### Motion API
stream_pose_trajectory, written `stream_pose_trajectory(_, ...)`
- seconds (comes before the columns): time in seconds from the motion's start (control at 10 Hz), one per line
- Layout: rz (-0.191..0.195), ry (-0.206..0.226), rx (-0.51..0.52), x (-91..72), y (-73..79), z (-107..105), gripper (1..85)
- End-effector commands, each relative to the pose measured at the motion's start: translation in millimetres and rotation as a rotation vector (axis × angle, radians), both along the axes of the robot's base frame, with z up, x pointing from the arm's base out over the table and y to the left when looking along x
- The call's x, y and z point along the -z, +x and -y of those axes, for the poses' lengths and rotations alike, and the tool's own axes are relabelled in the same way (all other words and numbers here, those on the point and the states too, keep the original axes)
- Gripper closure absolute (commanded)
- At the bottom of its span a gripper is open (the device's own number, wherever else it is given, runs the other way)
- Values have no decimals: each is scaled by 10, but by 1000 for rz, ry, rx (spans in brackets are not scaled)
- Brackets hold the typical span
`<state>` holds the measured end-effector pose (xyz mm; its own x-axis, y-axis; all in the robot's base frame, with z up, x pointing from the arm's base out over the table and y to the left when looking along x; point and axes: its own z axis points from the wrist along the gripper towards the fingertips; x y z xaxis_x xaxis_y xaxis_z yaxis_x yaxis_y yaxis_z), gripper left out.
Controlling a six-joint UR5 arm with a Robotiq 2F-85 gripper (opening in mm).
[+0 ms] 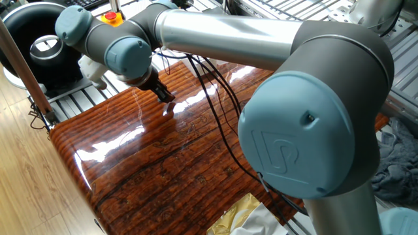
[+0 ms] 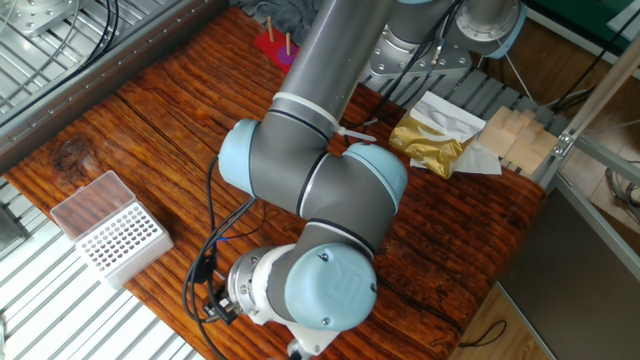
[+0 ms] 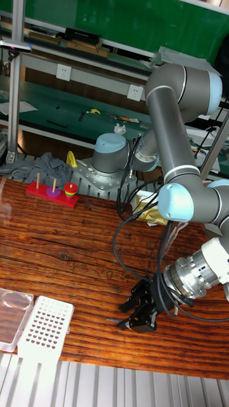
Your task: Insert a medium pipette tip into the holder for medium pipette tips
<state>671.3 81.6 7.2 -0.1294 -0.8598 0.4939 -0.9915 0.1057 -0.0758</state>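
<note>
A glossy, dark wooden table (image 3: 70, 254) carries the work. The gripper (image 3: 141, 306) hangs low over its near edge, right of the holder for medium pipette tips (image 3: 43, 329), which sits at the near left corner. Its fingers are about half open and pinch the medium pipette tip; the tip itself shows as a thin grey piece. Best approach: hold the grasp, keep the tip vertical, and align over one hole.

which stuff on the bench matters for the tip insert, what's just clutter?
Job: holder for medium pipette tips; gripper, low over the table. Tip itself just visible at the fingers.

Clutter: red peg toy, gold foil bag, wooden blocks, grey cloth.
</note>
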Motion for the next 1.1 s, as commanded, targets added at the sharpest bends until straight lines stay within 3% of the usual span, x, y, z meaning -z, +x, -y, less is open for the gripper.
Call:
stream_pose_trajectory(0.0, 1, 9, 15, -8, -17, -46, 390)
stream_pose_trajectory(0.2, 1, -5, 23, 3, -33, -50, 390)
stream_pose_trajectory(0.3, -3, -33, 7, -10, -23, 1, 390)
stream_pose_trajectory(0.4, -8, -99, -15, -97, -5, 140, 390)
stream_pose_trajectory(1.0, -10, -54, 13, -40, -54, 6, 390)
